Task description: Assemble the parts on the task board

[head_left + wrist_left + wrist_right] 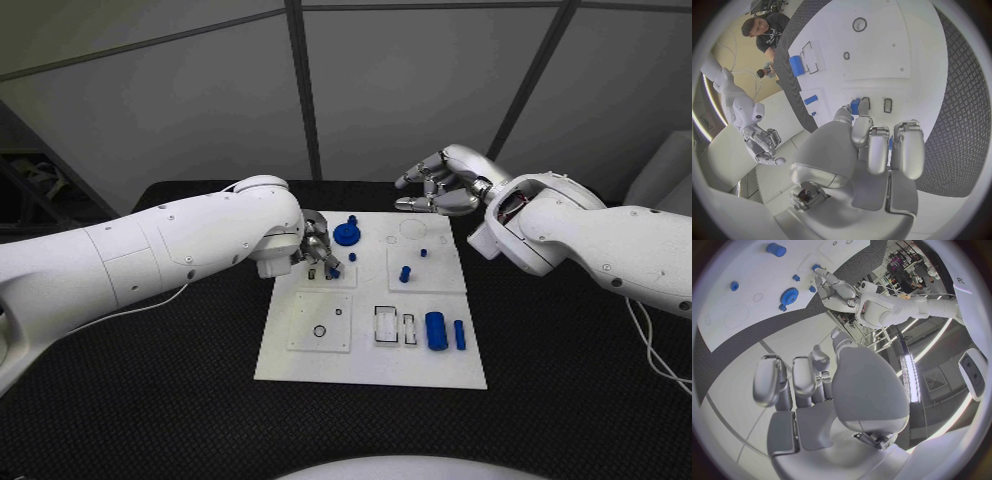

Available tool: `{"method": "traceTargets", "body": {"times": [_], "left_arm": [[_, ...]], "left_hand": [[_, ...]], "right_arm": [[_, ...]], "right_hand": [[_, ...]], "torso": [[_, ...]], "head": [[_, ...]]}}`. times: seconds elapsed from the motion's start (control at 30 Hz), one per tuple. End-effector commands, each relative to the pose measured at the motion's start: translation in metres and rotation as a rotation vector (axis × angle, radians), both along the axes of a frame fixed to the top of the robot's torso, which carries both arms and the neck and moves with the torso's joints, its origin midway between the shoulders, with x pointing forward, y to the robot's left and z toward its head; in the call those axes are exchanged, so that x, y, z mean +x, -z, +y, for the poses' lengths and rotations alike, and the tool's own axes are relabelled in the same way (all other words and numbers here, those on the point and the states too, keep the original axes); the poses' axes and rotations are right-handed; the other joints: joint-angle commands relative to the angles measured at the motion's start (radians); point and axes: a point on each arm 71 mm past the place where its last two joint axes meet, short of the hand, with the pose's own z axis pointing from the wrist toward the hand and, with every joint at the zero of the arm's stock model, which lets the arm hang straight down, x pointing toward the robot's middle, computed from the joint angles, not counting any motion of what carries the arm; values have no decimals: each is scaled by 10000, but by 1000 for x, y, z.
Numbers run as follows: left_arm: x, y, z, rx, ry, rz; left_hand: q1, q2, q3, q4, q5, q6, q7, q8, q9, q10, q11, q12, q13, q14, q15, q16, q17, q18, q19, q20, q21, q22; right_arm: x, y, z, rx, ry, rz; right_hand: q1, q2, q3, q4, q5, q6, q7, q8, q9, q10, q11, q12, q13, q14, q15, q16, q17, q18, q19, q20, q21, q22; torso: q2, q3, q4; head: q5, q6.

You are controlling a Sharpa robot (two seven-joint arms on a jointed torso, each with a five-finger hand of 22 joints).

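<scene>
The white task board (433, 370) lies mid-table. My left hand (319, 252) is low over its far left part, fingers curled, and pinches a small blue part (855, 106) between thumb and fingertip, right beside two small dark slots (887, 105). That part (332, 270) shows just under the fingers. My right hand (444, 185) hangs raised beyond the board's far edge, fingers loosely bent and apart from the thumb, nothing in them. A blue gear (346, 235) stands next to the left hand.
Small blue pegs (407, 272) stand in the board's middle. A blue cylinder (436, 330) and a thin blue rod (460, 335) lie at the near right, beside two rectangular slots (387, 325). A black ring (320, 330) lies near left. Black table (577, 380) surrounds the board.
</scene>
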Motion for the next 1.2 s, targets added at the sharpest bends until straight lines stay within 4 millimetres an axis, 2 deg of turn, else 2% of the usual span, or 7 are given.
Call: {"method": "traceTargets", "body": {"times": [0.03, 0.1, 0.13, 0.23, 0.33, 0.57, 1.2], "left_arm": [[-1, 2, 1, -23, 114, 83], [-2, 2, 2, -189, 21, 86], [-2, 1, 2, -273, -35, 69], [-2, 1, 4, -479, -177, -28], [-3, -1, 7, -667, -319, -174], [-7, -4, 15, -1109, -642, -615], [-13, 3, 22, -956, -664, -949]], "left_hand": [[69, -194, 624, -151, 469, 56, 25, -24, 68, 40, -24, -69, 919, 898, -58, 38, 2116, -100, 22, -48, 51, 722], [-86, -727, 1916, 27, 890, 88, 131, -43, 237, 75, 36, -114, 934, 900, -9, 43, 2126, -88, 26, -68, 53, 753], [-24, -793, 2185, -13, 881, 86, 69, -49, 261, 80, 2, -112, 942, 903, -25, 54, 2136, -103, 30, -29, 56, 762], [-766, -1785, 4694, 141, 795, 219, 160, 8, 591, 177, 52, -77, 1025, 913, 8, 84, 2171, -88, 27, -32, 51, 793], [-1075, -2061, 5606, -119, 797, 246, 112, 59, 791, 218, -6, -50, 1066, 918, -16, 99, 2187, -103, 30, 5, 48, 808], [-1822, -2365, 6675, -696, 1018, 360, 63, 172, 1153, 319, -12, 51, 1153, 937, -46, 159, 2246, -118, 72, -15, 77, 895], [-2299, -2542, 7102, -1206, 1219, 504, 5, 222, 1355, 340, -53, -112, 1114, 954, -85, 216, 2300, -135, 115, -44, 112, 985]], "right_arm": [[0, -1, 1, -28, -71, 4], [0, -1, 0, -31, -67, 5], [0, -1, 0, -32, -65, 6], [0, -1, 0, -38, -56, 8], [0, -1, -1, -42, -46, 11], [1, -1, -3, -61, 0, 19], [2, 0, -3, -91, -22, 57]], "right_hand": [[0, 72, 24, 19, 50, 59, 0, -51, 15, -8, 3, -4, 7, 14, -29, -44, 9, 139, 10, -26, -59, 156], [0, 72, 24, 19, 50, 59, 0, -51, 15, -8, 3, -4, 7, 14, -29, -44, 9, 139, 10, -26, -59, 156], [0, 72, 24, 19, 50, 59, 0, -51, 15, -8, 3, -4, 7, 14, -29, -44, 9, 139, 10, -26, -59, 156], [0, 72, 24, 19, 50, 59, 0, -51, 15, -8, 3, -4, 7, 14, -29, -44, 9, 139, 10, -26, -59, 156], [-5, 85, 29, 24, 55, 65, -1, -50, 18, -7, 3, -9, -1, 19, -30, -45, 15, 139, 14, -27, -62, 155], [-12, 89, 29, 28, 56, 66, -1, -50, 19, -4, 3, -4, 1, 22, -30, -46, 17, 138, 17, -27, -61, 156], [-87, 123, 23, 69, 62, 73, 0, -52, 25, 9, 4, 7, -5, 38, -30, -60, 30, 135, 35, -30, -67, 157]], "torso": [[2, -2, 4], [3, -1, 8], [1, -1, 13], [-3, 2, 21], [0, 7, 22], [0, 12, 25], [16, -7, -15]], "head": [[12, -2], [13, -6], [12, -7], [27, -7], [36, -9], [93, -13], [153, -36]]}}
